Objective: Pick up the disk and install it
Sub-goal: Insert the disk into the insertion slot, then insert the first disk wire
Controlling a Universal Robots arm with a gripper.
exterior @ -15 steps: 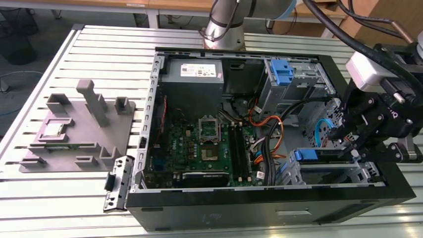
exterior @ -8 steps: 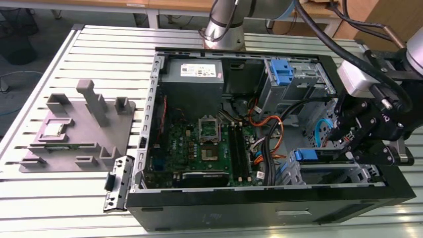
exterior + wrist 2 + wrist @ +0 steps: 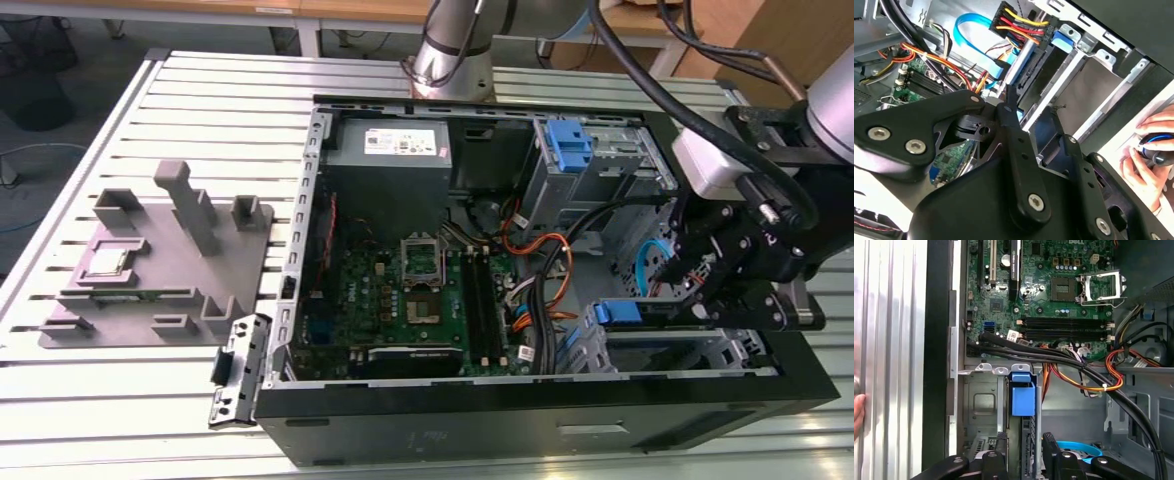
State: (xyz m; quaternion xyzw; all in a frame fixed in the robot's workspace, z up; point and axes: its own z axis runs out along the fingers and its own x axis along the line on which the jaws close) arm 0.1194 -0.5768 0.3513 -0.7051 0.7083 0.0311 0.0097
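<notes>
Exterior view, bench: the slatted metal bench (image 3: 200,90) carries an open black computer case (image 3: 441,435) toward its edge on the exterior view's right. A grey fixture (image 3: 160,260) sits by the opposite edge.
Exterior view, tool: the tool (image 3: 683,295) hangs inside the case at its corner on the exterior view's right, over the drive cage (image 3: 707,355).
Exterior view, disk: the disk (image 3: 618,313) stands on edge in that cage, its blue rail just beside the tool.
Exterior view, labels: the grey power-supply box (image 3: 390,143) at the case's far wall bears a white label, with print too small to make out.
Second wrist view, disk: the disk (image 3: 1029,75) sits between the cage's metal walls. Red, yellow and orange wires (image 3: 1019,22) and a blue flat cable (image 3: 971,27) run close to its connector end.
Second wrist view, tool: the tool (image 3: 1040,120) straddles the disk; I cannot tell whether it is clamped on it or has let go.
Second wrist view, person: a hand (image 3: 1149,155) lies outside the case wall.
First wrist view, disk: the disk (image 3: 1023,397) shows its blue rail end at the cage mouth, directly ahead of the tool (image 3: 1025,455).
First wrist view, cables: a black cable bundle (image 3: 1064,360) crosses just beyond the cage, along the motherboard (image 3: 1054,270) edge.
First wrist view, writing: there is white lettering on the motherboard, not quoted here.
Risk, jamming: if the rails sit skewed in the cage guides, pressing down would likely wedge the disk.
Risk, cables: the wires and the bundle lie near enough to be pinched or snagged.
Risk, person: the hand by the case is close to the arm's working space.
</notes>
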